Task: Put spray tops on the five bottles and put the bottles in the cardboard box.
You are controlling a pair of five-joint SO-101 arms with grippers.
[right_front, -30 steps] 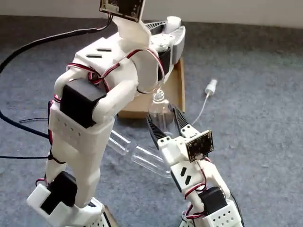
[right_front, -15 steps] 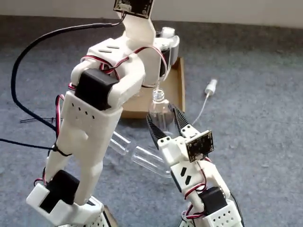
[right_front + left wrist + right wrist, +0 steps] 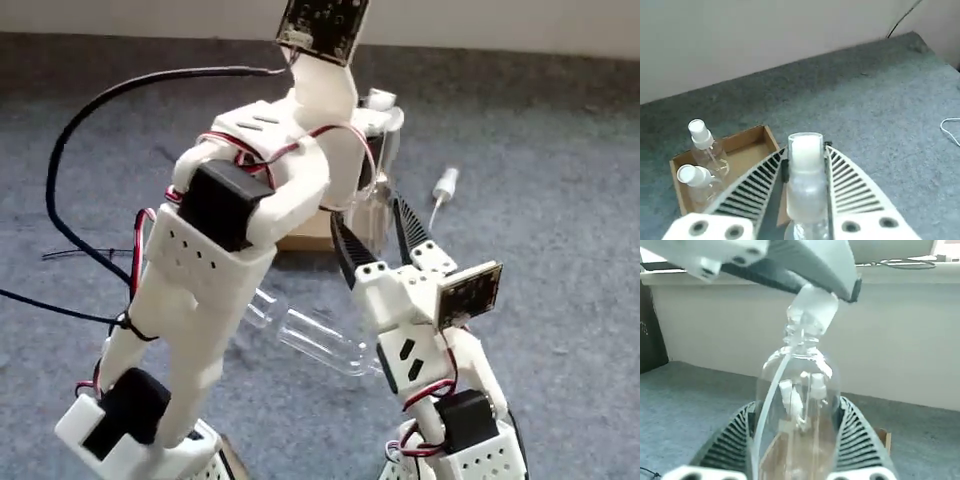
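Right jaws clamp the bottle (image 3: pixel 805 360); left jaws pinch its spray top (image 3: pixel 806 150).

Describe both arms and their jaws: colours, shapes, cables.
The left arm and right arm are blocky white plastic shells with black motors at the joints and red and black wires. Jaws are tapering and ribbed. Each wrist bears a small dark board; a thick black cable runs to the left one.
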